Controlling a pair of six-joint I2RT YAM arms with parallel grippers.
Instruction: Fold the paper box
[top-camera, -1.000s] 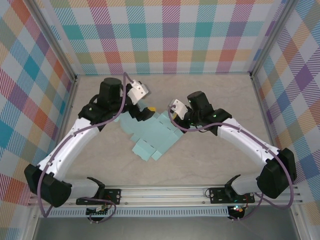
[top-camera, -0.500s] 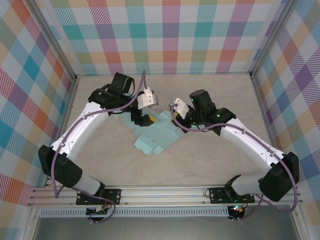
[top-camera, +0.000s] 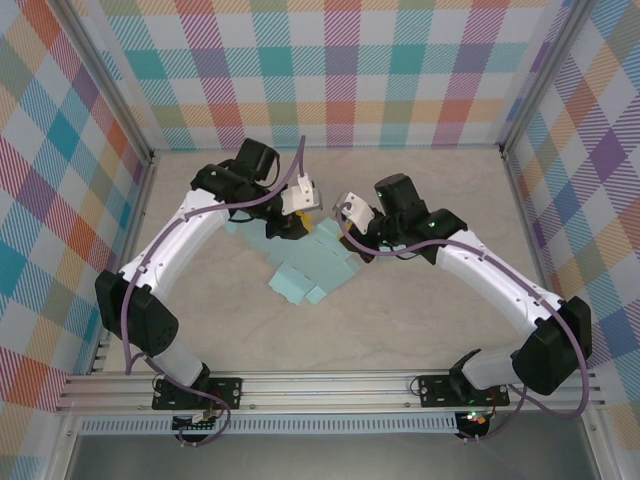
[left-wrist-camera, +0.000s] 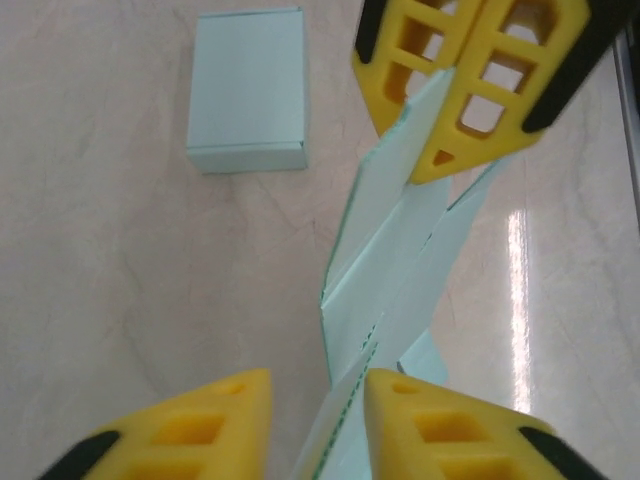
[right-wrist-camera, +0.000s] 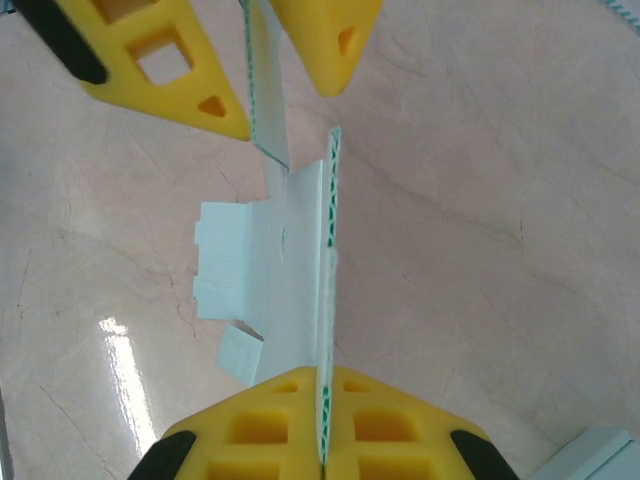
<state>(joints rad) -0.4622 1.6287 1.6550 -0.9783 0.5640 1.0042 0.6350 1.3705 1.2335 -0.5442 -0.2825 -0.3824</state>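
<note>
Left fingers (left-wrist-camera: 235, 415) have just come down and turned at the far edge of the sheet. Over the last second they have drawn in from wide apart to a narrow gap around a raised strip of paper. In the left wrist view the strip stands between them with space still showing beside it, so they bracket it rather than press on it yet. Right fingers (right-wrist-camera: 365, 420) have not changed: they are pressed together, pinching the same long edge of the paper box (top-camera: 312, 268), farther along. The box is still an unfolded pale green sheet above the middle of the counter (top-camera: 430, 330), between the two arms. Its far part is lifted and stretched between the two sets of fingers, and its tabbed near part hangs in the air. As I judge it, this means the sheet is about to be held at both ends, which is what a crease along its length needs. The fold itself looks barely begun, as no wall stands up on its own. By count there are two arms, two pairs of fingers and one unfolded sheet. There is also one smaller pale green rectangle (left-wrist-camera: 247, 90) lying apart on the counter, which may be an already folded box, though I cannot tell.
</note>
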